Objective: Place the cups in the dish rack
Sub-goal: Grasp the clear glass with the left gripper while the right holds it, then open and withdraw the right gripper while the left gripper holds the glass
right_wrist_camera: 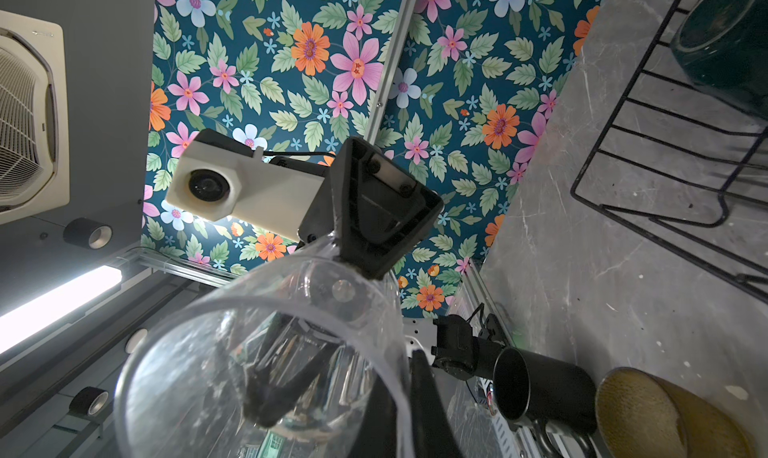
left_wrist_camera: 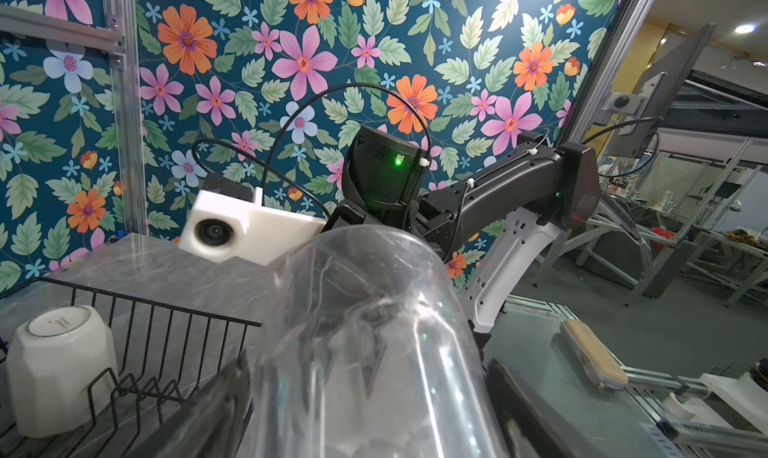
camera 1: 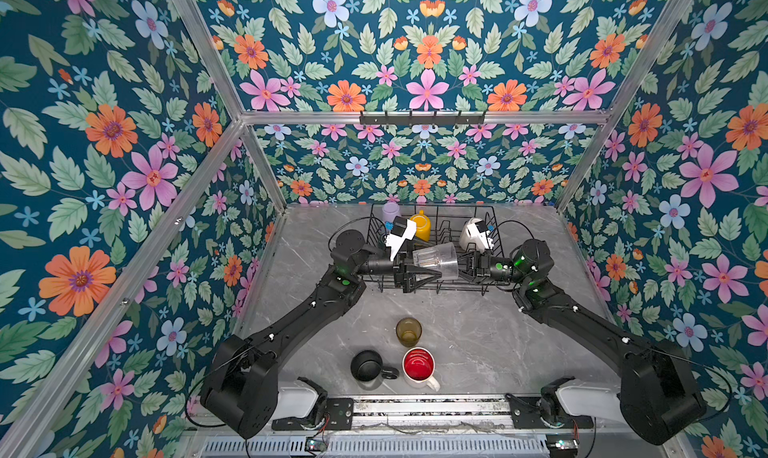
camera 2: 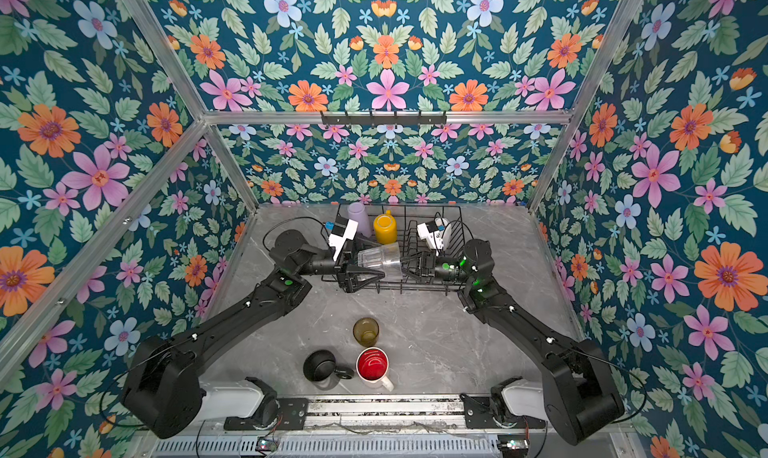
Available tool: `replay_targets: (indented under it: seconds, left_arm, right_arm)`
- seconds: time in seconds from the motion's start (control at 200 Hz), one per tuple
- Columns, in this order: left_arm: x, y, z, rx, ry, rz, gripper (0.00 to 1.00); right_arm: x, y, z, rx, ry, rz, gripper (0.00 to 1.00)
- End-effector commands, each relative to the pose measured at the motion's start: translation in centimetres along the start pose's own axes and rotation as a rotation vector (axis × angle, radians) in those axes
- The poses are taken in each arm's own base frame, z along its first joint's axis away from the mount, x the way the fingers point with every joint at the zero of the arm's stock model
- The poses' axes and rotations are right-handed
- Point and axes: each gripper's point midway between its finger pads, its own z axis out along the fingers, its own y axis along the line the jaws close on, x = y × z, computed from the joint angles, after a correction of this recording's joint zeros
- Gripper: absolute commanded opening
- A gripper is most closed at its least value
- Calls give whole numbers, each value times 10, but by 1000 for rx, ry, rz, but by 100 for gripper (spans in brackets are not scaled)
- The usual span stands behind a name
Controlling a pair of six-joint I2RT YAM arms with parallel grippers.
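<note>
Clear glass (camera 1: 436, 260) lies on its side in the air over the near edge of the dish rack (camera 1: 453, 286), base to the left. Right gripper (camera 1: 460, 265) pinches the rim wall, one finger inside and one finger (right_wrist_camera: 428, 406) outside. Left gripper (camera 1: 426, 267) has its fingers (left_wrist_camera: 216, 410) spread either side of the base; contact cannot be told.

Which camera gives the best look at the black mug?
Both top views: the black mug shows whole, opening and handle. The right wrist view catches the mug from the side, handle cropped; the left wrist view misses it.
</note>
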Motion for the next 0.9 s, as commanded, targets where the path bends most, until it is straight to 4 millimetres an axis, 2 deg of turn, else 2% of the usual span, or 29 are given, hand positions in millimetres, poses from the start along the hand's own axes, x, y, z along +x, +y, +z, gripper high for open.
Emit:
replay_targets:
  seconds: [0.0, 0.33, 0.57, 0.85, 0.895]
  left_arm:
    - [-7, -6, 0, 29, -15, 31, 84]
    - [-7, -8, 0, 37, -11, 29, 72]
    - [-7, -8, 0, 36, -11, 25, 53]
    - [-14, -10, 0, 29, -20, 38, 11]
    - [-15, -10, 0, 31, -20, 41, 2]
  right_arm:
    - [-3, 15, 1, -43, -5, -55, 0]
    - [-4, 19, 2, -52, -6, -61, 0]
    - [-7, 19, 2, -47, -16, -65, 0]
    - [-7, 18, 1, -34, -25, -63, 0]
    - [-7, 18, 0, -34, -26, -63, 3]
